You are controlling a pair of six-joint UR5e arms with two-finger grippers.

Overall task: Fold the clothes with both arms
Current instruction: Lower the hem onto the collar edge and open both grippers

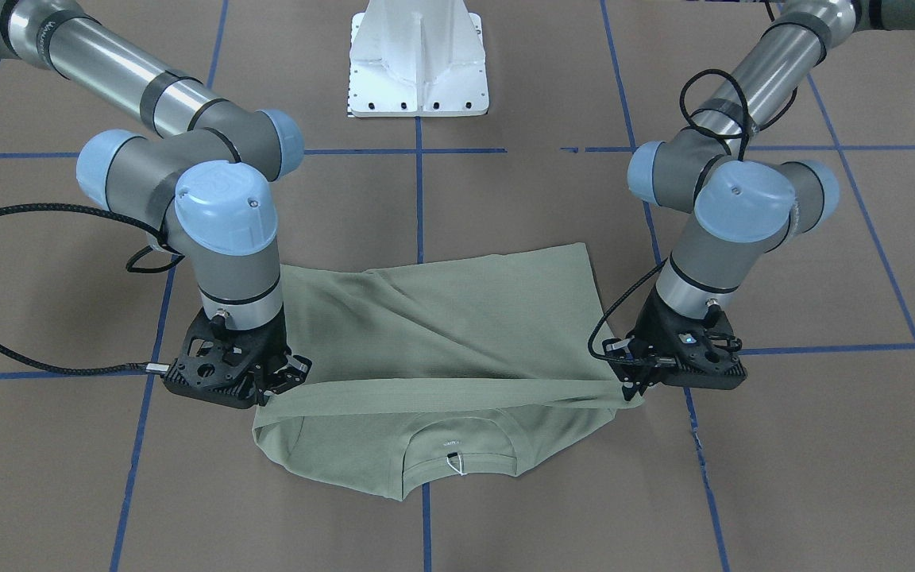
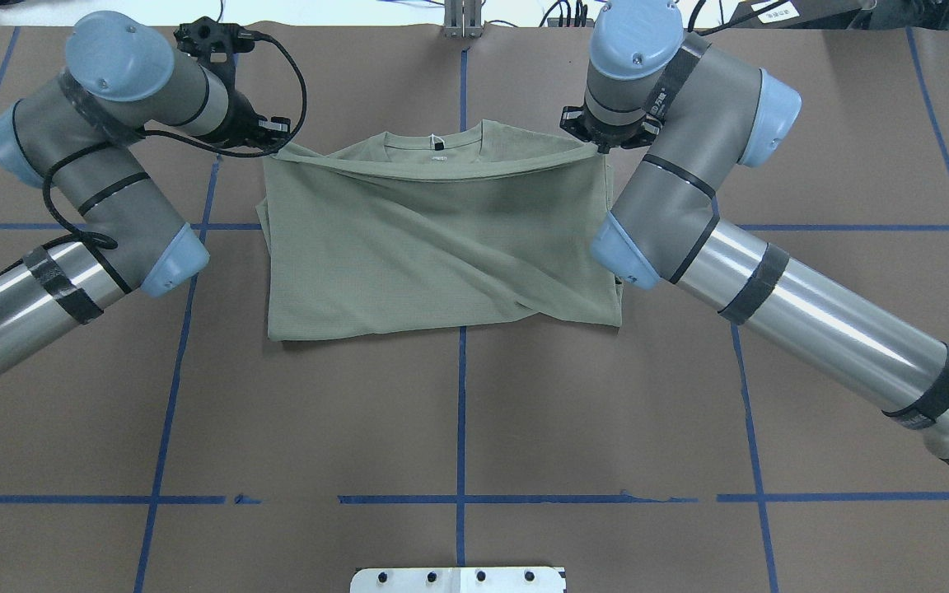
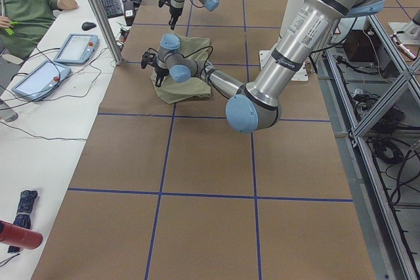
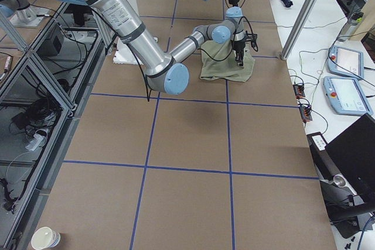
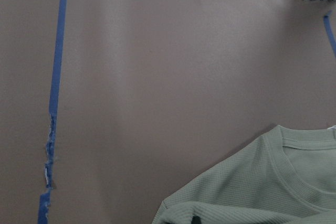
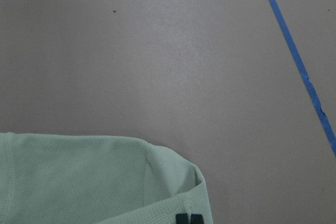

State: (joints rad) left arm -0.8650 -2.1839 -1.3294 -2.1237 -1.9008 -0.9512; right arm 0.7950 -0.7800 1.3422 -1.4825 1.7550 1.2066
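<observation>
1. The left gripper (image 2: pixel 275 142) has its jaws closed on one corner of the lifted fabric edge.
2. The sage-green shirt (image 2: pixel 441 247) lies on the brown table (image 2: pixel 458 412), doubled over towards its neckline, with that edge stretched taut between both grippers.
3. The right gripper (image 2: pixel 596 145) has its jaws closed on the other corner.

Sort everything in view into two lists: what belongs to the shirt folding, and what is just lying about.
Job in hand:
- sage-green shirt, part folded
- left gripper, shut on the shirt's lifted edge
- right gripper, shut on the same edge

Lying about:
- paper cup
- control tablet
- keyboard
- mouse
- red bottle
</observation>
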